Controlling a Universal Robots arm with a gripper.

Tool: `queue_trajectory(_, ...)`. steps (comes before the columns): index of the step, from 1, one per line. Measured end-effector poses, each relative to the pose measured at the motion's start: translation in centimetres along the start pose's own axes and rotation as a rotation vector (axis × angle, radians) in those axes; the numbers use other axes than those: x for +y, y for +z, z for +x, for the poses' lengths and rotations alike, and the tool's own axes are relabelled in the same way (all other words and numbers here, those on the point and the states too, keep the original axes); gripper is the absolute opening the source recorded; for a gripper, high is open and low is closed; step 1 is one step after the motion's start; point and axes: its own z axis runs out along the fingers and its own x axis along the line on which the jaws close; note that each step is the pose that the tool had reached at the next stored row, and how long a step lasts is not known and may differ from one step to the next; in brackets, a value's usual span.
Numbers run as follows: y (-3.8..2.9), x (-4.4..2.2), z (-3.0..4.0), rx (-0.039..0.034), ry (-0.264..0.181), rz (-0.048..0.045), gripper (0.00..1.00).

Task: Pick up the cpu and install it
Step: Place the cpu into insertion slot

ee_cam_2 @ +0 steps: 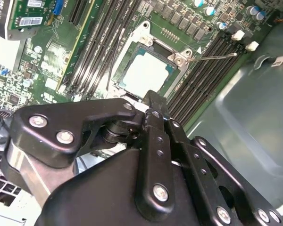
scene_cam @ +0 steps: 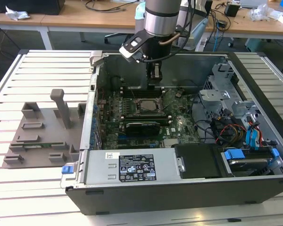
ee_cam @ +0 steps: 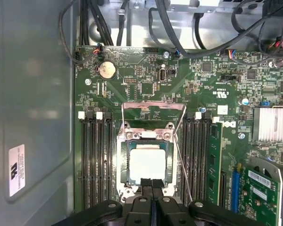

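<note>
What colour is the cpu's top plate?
Bright silvery white. The cpu shows best in the first wrist view.

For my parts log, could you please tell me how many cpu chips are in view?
1. The cpu lies in the open socket on the motherboard, by the gripper's tips. Others could be hidden under the arm.

The cpu [ee_cam: 147, 162] has a pale silvery top; the motherboard [ee_cam: 146, 84] is green with fine tracing. The hand [ee_cam: 152, 183] is black. At the exterior view's left, the counter [scene_cam: 37, 70] is white with ribbed stripes, its fixture [scene_cam: 42, 129] grey
</note>
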Motion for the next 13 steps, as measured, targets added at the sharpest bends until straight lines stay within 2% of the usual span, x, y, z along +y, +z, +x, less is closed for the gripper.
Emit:
queue_trajectory(7, -1.39, -0.04, -0.05, 0.0000, 0.000, 0.0000, 0.11)
queue_trajectory(13, -2.22, -0.06, -0.09, 0.0000, 0.000, 0.0000, 0.11)
